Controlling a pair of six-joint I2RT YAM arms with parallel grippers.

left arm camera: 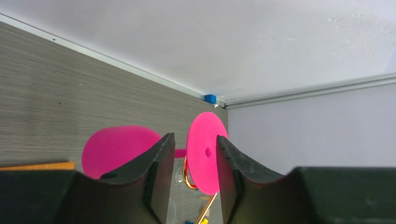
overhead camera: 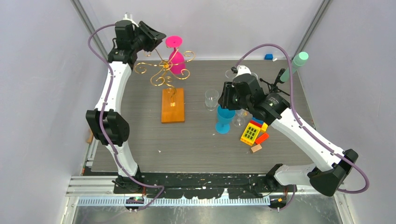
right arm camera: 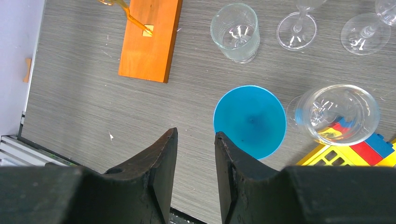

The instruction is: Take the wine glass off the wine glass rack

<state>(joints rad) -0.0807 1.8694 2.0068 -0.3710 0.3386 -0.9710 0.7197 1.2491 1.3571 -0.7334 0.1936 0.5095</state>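
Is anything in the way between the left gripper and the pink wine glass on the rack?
Nothing visible. The foot of the wine glass shows straight through the open left gripper; the rack holds it from beyond.

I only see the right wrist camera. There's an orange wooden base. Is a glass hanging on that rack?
Observer: Yes, a pink plastic wine glass hangs upside down on the gold wire wine glass rack.
Operator: Where's the other claw?
Observer: The left claw is up by the glass's round foot, jaws apart.
Operator: Anything past my arm?
Observer: A small black tripod with a mint-green tip stands at the table's far right.
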